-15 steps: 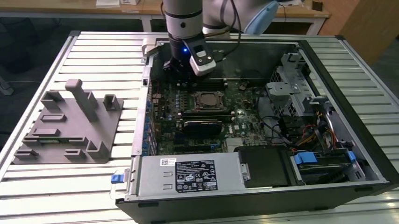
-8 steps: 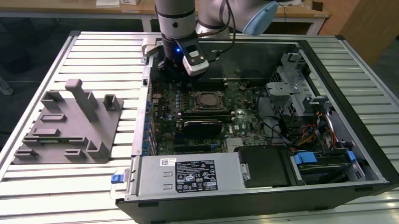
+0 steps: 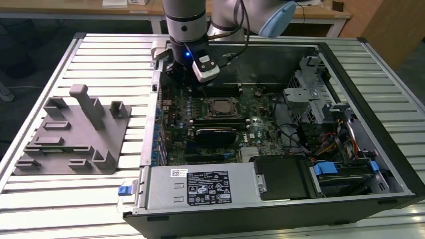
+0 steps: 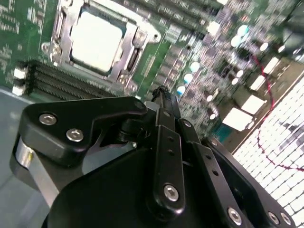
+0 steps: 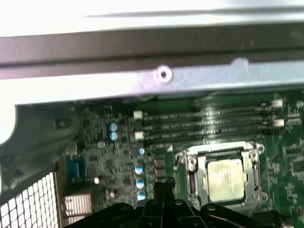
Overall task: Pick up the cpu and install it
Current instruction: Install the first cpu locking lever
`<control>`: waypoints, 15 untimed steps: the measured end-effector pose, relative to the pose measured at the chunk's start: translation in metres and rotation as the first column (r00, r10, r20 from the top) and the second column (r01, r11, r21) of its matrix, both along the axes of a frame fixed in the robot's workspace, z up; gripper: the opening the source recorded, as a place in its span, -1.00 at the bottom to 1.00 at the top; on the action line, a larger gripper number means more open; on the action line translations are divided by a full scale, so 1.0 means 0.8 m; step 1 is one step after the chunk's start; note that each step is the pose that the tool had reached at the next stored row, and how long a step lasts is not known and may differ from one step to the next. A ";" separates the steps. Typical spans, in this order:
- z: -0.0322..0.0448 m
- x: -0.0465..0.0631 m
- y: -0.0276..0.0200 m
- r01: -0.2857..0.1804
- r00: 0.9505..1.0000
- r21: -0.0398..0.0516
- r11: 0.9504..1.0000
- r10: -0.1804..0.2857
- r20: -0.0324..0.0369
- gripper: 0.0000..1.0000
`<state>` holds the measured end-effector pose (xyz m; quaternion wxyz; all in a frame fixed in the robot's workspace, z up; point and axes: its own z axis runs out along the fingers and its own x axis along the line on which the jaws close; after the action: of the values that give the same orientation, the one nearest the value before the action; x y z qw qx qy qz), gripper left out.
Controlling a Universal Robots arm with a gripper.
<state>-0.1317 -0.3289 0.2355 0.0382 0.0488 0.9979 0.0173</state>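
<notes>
The cpu [image 5: 227,178] is seen lying inside the socket [image 5: 190,164]. The hand [image 5: 164,184] is drawn narrow, gripping nothing, just beside the socket above the capacitors [image 5: 138,169]. These could be struck by a careless descent; socket pins could be bent if the chip is nudged.

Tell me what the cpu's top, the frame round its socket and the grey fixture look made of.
The cpu: pale, matte silvery lid, likely plated metal. The socket frame: bright bare metal, probably steel, catching glare along its edges. The grey fixture: dull, uniform grey with no shine, seemingly plastic, possibly printed.
</notes>
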 end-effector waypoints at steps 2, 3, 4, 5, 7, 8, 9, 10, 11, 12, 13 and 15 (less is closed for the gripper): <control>0.0000 0.000 -0.0001 0.000 1.000 0.026 1.000 0.000 0.000 -0.79; 0.0000 0.000 -0.0001 0.000 1.000 0.036 0.999 0.000 0.000 -0.79; 0.0000 0.000 -0.0001 0.000 1.000 0.042 0.999 0.000 0.000 -0.79; 0.0000 0.000 -0.0001 0.000 1.000 0.047 0.999 0.000 0.000 -0.79; 0.0000 0.000 -0.0001 0.000 1.000 0.055 0.998 0.000 0.000 -0.79; 0.0000 0.000 -0.0001 0.000 1.000 0.061 0.998 0.000 0.000 -0.79; 0.0000 0.000 -0.0002 0.000 1.000 0.069 0.998 0.000 0.000 -0.79; 0.0000 0.000 -0.0002 0.000 1.000 0.078 0.997 0.000 0.000 -0.79; 0.0000 0.000 -0.0002 0.000 1.000 0.086 0.996 0.000 0.000 -0.79; 0.0000 0.000 -0.0003 0.000 1.000 0.095 0.995 0.000 0.000 -0.79; 0.0000 0.000 -0.0003 0.000 1.000 0.100 0.995 0.000 0.000 -0.79; 0.0000 0.000 -0.0003 0.000 1.000 0.107 0.994 0.000 0.000 -0.79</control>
<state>-0.1320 -0.3291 0.2355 0.0355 0.0507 0.9956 0.0706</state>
